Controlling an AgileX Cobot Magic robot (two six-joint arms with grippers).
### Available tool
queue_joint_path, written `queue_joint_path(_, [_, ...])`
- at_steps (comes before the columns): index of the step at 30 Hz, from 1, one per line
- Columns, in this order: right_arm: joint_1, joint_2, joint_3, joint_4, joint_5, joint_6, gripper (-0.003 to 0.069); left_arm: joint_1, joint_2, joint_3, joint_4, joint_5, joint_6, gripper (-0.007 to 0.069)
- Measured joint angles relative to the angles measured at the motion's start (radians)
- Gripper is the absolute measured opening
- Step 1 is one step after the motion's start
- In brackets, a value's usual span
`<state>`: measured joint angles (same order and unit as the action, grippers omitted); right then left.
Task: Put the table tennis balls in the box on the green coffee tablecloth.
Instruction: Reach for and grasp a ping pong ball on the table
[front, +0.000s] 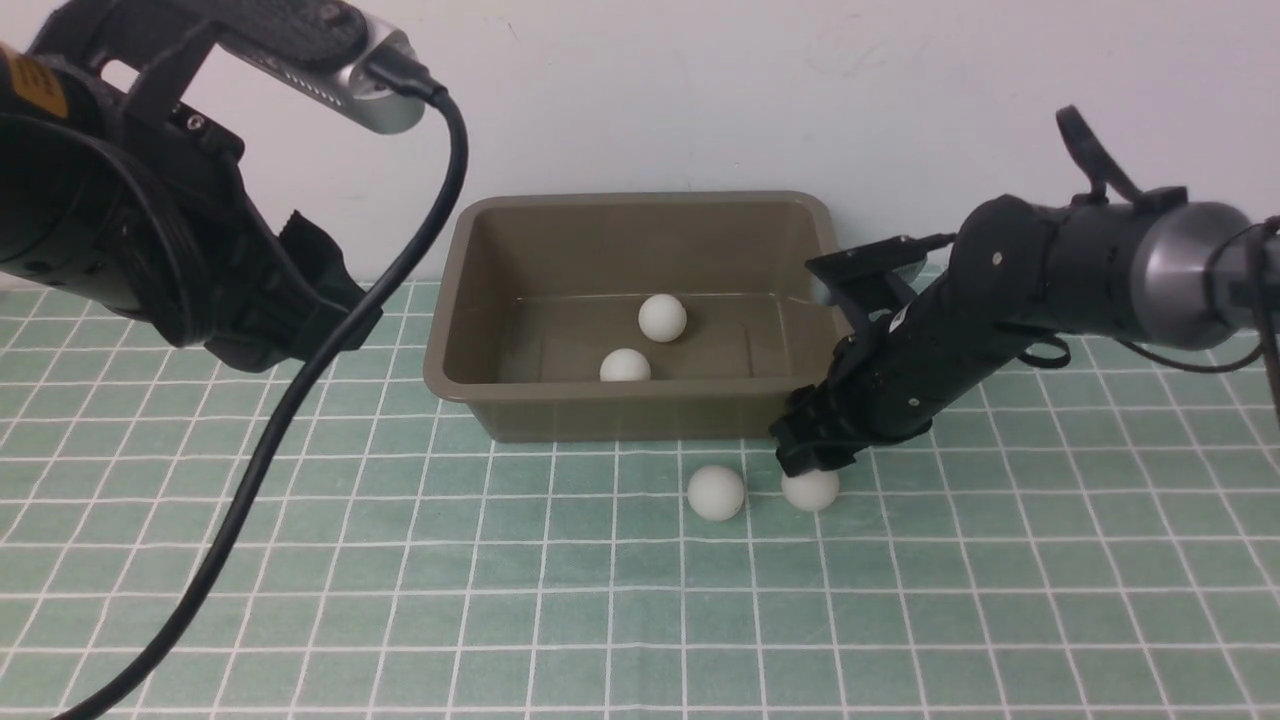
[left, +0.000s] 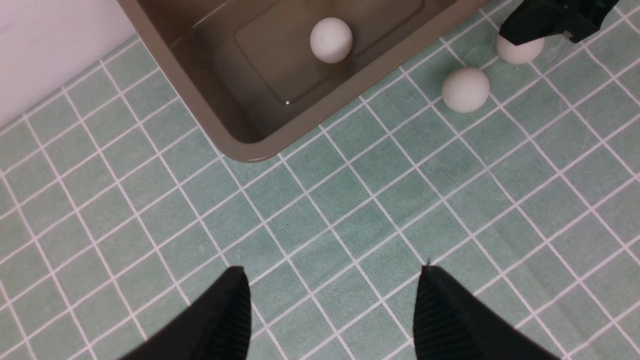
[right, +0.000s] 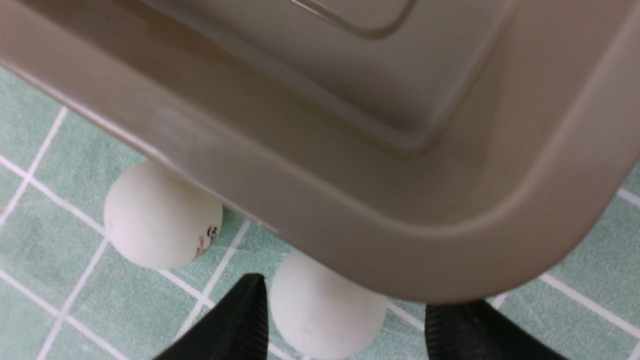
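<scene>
The olive-brown box (front: 640, 203) stands at the back middle of the green coffee tablecloth (front: 400, 560). Two table tennis balls (front: 662, 317) (front: 625, 366) lie inside it. Two more rest on the cloth before its front wall: one (front: 716, 492) lies free. The other (front: 812, 490) sits under my right gripper (front: 808, 462), which is open. In the right wrist view that ball (right: 325, 305) lies between the fingers, with a gap on one side, and the box corner (right: 400, 240) is close above. My left gripper (left: 332, 270) hangs open and empty over bare cloth, left of the box.
A white wall runs right behind the box. The left arm's black cable (front: 300, 400) droops across the left side of the cloth. The box's near right corner is close to the right gripper.
</scene>
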<state>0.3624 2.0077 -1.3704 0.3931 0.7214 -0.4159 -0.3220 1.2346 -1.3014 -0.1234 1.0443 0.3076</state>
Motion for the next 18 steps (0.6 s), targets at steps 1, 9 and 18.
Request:
queue_joint_path(1, [0.0, 0.006, 0.0, 0.005, 0.0, -0.005, 0.0388, 0.0, 0.0, 0.0, 0.0, 0.0, 0.0, 0.0395])
queue_joint_path(9, [0.0, 0.052, 0.0, 0.04, 0.008, -0.023, 0.0384, 0.0, 0.0, 0.0, 0.0, 0.0, 0.0, 0.0395])
queue_joint_path(18, [0.0, 0.003, 0.0, -0.075, 0.046, 0.016, 0.0366, 0.0, 0.0, 0.0, 0.0, 0.0, 0.0, 0.0395])
